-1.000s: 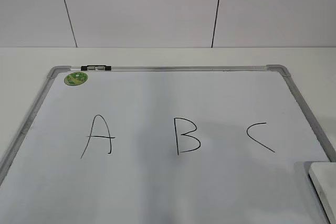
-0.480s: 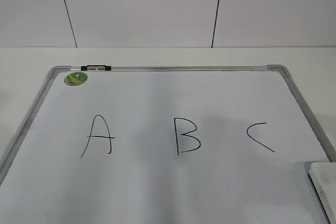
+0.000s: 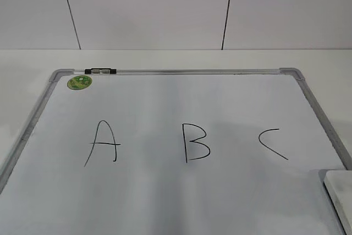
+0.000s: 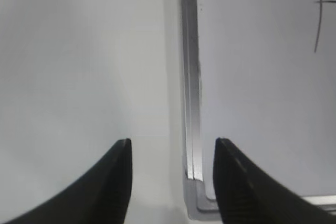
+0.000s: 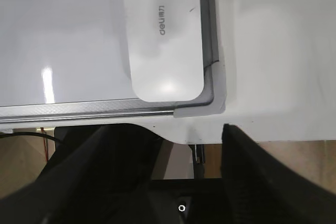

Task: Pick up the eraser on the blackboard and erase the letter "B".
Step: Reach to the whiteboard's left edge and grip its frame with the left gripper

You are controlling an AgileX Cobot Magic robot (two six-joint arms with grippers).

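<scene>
Hovering with jaws parted and empty, right gripper (image 5: 165, 182) short of the eraser (image 5: 164, 40), off the near right corner of the blackboard (image 3: 176, 72); left gripper (image 4: 172, 182) likewise spread, holding nothing, above the left frame rail. Best approached by centring over the eraser, lining fingers across its narrow width, then descending squarely. Glossy white plastic, oblong with rounded corners, likely slippery, so grip low and firm. Smooth white board, grey metal frame; letter "B" (image 3: 196, 142), thin black marker, mid-board, well apart from the eraser
</scene>
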